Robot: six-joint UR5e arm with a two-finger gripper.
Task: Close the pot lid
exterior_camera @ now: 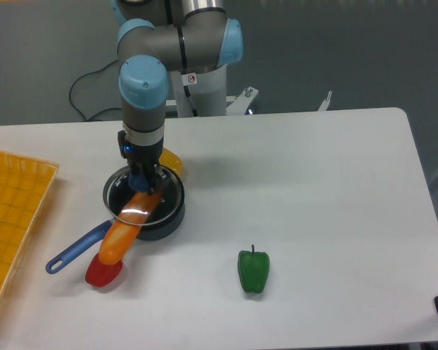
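So my claw (143, 182) is parked straight down over the pot (145, 205), which sits on the left-middle part of the white table (313, 204) with its blue handle (78, 250) sticking out toward the front-left. The glass lid (143, 195) lies on top of the pot, and my fingers are down at the blue knob in its middle; honestly I can't tell from this angle whether they're pinched on it or just sitting around it, the wrist blocks too much. An orange carrot-looking thing (124, 230) leans across the front rim of the pot and runs down toward a red piece (103, 271) on the table just beside the handle, so that front-left corner is pretty crowded. Something yellow (171, 159) peeks out right behind the pot, close to touching it. A yellow tray (14, 219) hugs the left edge of the table, not far from the handle tip. The green pepper (253, 270) stands well off to the front-right, apart from everything. The whole right half of the table out to the rounded far corner is open surface, so that's where the room is.
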